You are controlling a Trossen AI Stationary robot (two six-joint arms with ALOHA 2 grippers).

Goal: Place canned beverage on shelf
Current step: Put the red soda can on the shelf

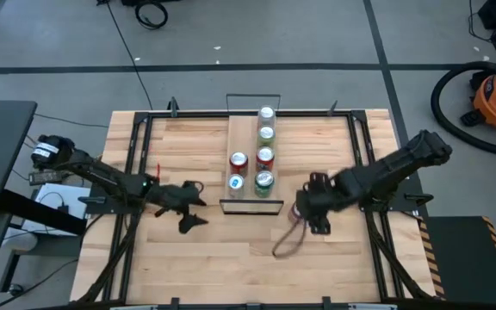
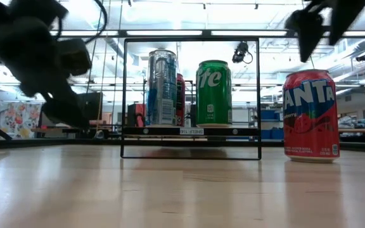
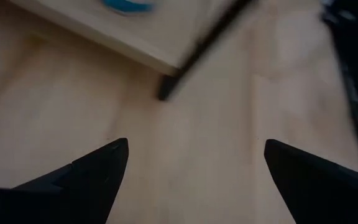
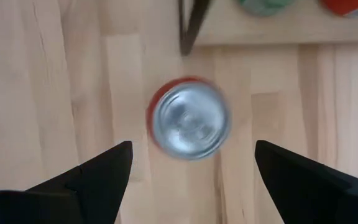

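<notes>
A red Fanta can (image 2: 310, 115) stands upright on the tabletop, to the right of the shelf's near end; its silver top (image 4: 188, 118) shows in the right wrist view. My right gripper (image 4: 191, 146) hangs open above the can, pointing steeply down and clear of it. The shelf (image 1: 246, 129) is a narrow light-wood board with black wire rails. It carries several cans, among them a green one (image 2: 213, 93) and a silver-blue one (image 2: 162, 87). My left gripper (image 1: 198, 204) stands open and low, left of the shelf's near end, with nothing between its fingers.
The shelf's black wire rail (image 2: 192, 98) frames its near end, and one foot of it (image 3: 165, 93) shows ahead of my left gripper. A black frame (image 1: 136, 164) runs around the slatted tabletop. A cable loop (image 1: 284, 245) hangs from my right gripper, above the wood.
</notes>
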